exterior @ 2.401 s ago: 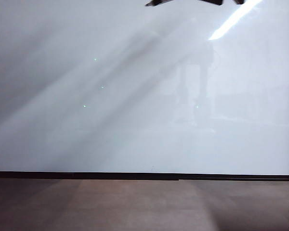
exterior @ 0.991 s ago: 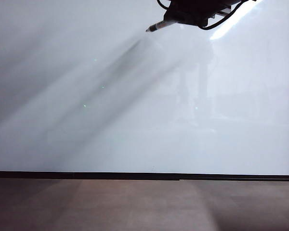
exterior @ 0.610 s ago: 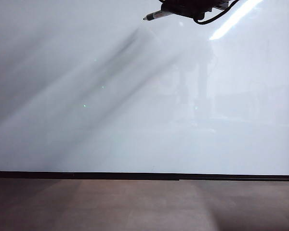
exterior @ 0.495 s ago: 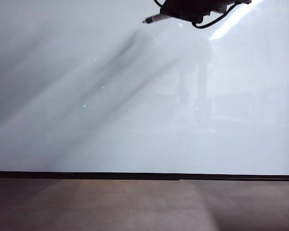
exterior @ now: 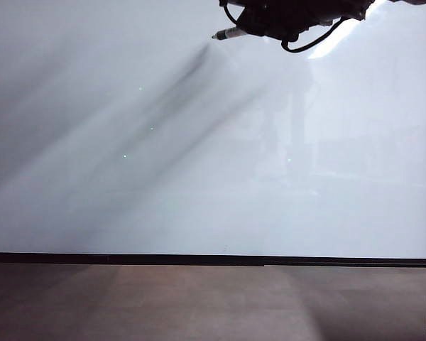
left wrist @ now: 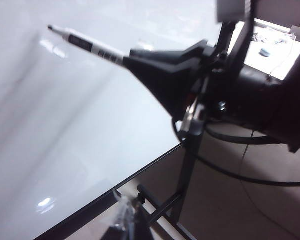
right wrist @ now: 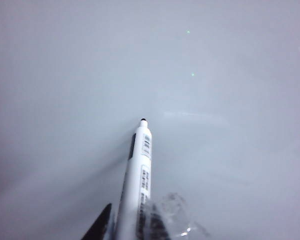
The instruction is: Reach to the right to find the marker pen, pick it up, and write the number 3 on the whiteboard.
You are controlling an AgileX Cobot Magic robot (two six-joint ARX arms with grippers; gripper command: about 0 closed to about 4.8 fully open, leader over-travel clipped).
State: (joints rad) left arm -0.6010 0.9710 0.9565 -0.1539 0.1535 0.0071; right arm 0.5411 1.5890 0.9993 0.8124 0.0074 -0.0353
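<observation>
- Trouble could come if our pen tip lands too hard or at a slant on the whiteboard; then the marker pen may slip in our fingers and the number 3 would come out crooked.
- We think the tip may also stop short of the board and leave no line at all.
- No 3 is on the board yet; it is all white and shiny.
- Our right gripper is at the top of the board in the exterior view, a bit right of the middle.
- Its fingers are closed on the back end of the marker pen, and the dark tip sticks out toward the left.
- In the right wrist view the marker pen points at the board, but we cannot tell if the tip touches.
- Our right arm comes in from the top right, with cables hanging under it.
- Our left gripper waits off the board's edge, looking across at the right arm. We cannot tell if its fingers are open.
</observation>
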